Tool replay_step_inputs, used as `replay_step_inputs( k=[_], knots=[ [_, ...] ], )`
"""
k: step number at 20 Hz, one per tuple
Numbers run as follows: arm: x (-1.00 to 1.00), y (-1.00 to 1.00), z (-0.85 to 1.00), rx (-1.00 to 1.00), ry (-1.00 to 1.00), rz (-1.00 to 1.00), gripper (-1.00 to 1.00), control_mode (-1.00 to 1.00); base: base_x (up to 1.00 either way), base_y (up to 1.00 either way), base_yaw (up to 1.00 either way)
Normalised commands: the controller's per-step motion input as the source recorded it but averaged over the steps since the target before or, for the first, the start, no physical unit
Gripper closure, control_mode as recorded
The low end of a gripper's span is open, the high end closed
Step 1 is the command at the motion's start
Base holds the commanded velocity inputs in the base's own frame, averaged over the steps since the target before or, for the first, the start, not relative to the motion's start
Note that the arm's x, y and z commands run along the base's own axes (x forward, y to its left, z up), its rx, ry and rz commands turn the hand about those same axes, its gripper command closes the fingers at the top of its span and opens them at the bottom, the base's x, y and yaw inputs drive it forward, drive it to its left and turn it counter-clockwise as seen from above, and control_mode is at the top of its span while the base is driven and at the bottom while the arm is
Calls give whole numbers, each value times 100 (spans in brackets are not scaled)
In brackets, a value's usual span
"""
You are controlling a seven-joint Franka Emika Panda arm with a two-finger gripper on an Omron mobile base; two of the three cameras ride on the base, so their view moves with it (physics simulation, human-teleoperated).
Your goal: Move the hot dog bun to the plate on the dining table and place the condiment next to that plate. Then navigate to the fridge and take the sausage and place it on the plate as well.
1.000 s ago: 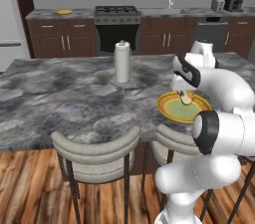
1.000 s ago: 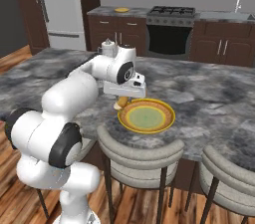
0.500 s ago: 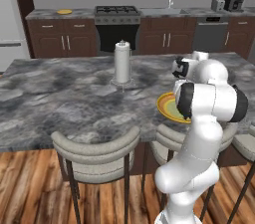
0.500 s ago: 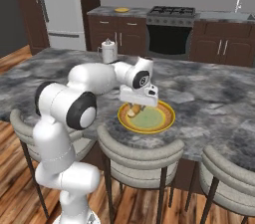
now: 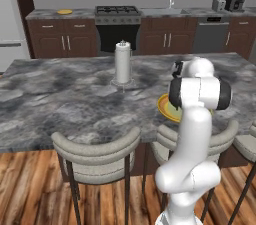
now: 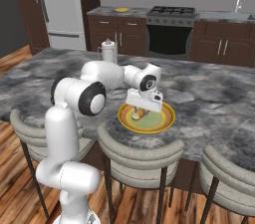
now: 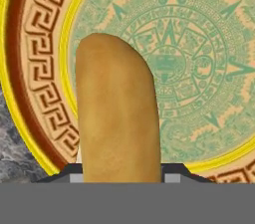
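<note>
The hot dog bun (image 7: 117, 118) is a tan roll that fills the middle of the hand view. My gripper (image 7: 119, 173) is shut on it, a dark fingertip (image 7: 74, 172) at each side. It hangs low over the left part of the plate (image 7: 199, 68), a yellow-rimmed dish with a green patterned centre. In the right base view the gripper (image 6: 141, 112) holds the bun (image 6: 138, 115) just above the plate (image 6: 164, 121) on the grey marble dining table (image 6: 209, 93). A white paper towel roll stands upright further back on the table.
Grey stools (image 6: 137, 153) line the table's near edge. The fridge (image 6: 60, 4) stands at the back left beside dark cabinets and a stove (image 6: 169, 29). In the left base view my own arm (image 5: 197, 91) hides most of the plate (image 5: 165, 106).
The arm has swung the hand with the bun from beside the plate's left edge to over the plate and lower. The grip has held; the paper towel roll has stayed put.
</note>
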Motion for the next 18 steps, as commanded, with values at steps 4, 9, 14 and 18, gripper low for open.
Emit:
replay_step_inputs(
  k=[4, 9, 14, 18],
  knots=[
    [1, 6, -31, 2, 11, 0, 100, -100, 0, 0, 0],
    [14, 16, -26, 0, 8, 0, 100, -100, 0, 0, 0],
    [12, 38, -8, 0, 0, 0, 100, -100, 0, 0, 0],
    [47, 19, -2, 0, 0, 0, -100, -100, 0, 0, 0]
  ],
)
